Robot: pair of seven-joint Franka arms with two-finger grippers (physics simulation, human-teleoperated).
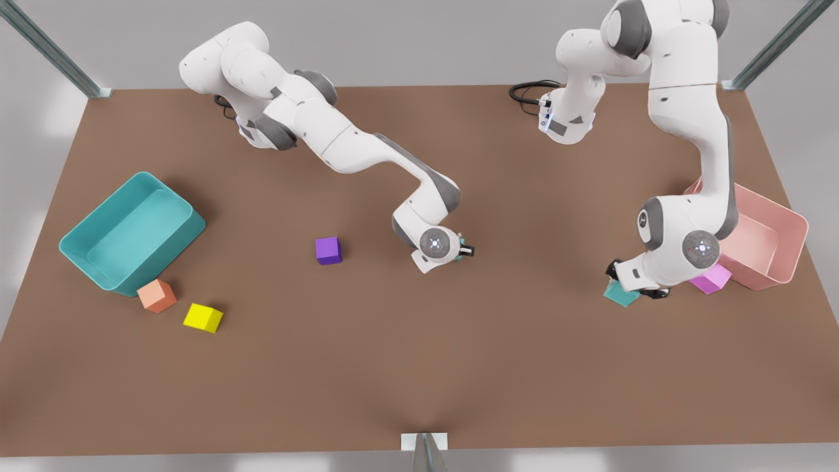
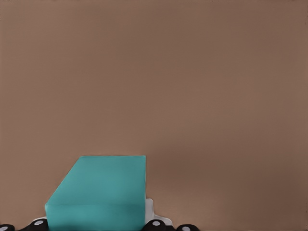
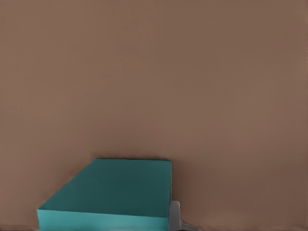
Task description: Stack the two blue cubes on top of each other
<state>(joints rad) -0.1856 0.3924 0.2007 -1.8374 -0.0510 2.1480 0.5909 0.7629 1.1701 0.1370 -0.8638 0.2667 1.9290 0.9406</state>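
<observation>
Pinching a blue cube (image 2: 103, 190), the left gripper (image 2: 96, 220) has one pale fingertip (image 2: 149, 211) flat vs the cube's side; the other side's finger is mostly hidden. Right gripper (image 3: 103, 222) likewise clamps a second blue cube (image 3: 115, 190), w/ a grey fingertip (image 3: 174, 215) touching its side. Both cubes sit low over the brown table (image 2: 192, 86).

Front view: can't tell which arm is L or R. One gripper (image 1: 464, 250) is mid-table w/ a teal sliver betw. its fingers, near a purple cube (image 1: 328, 250). The other gripper (image 1: 639, 288) is at the front view's right, on a tilted teal cube (image 1: 619, 294), beside a pink cube (image 1: 711, 280) and pink bin (image 1: 790, 249).
</observation>
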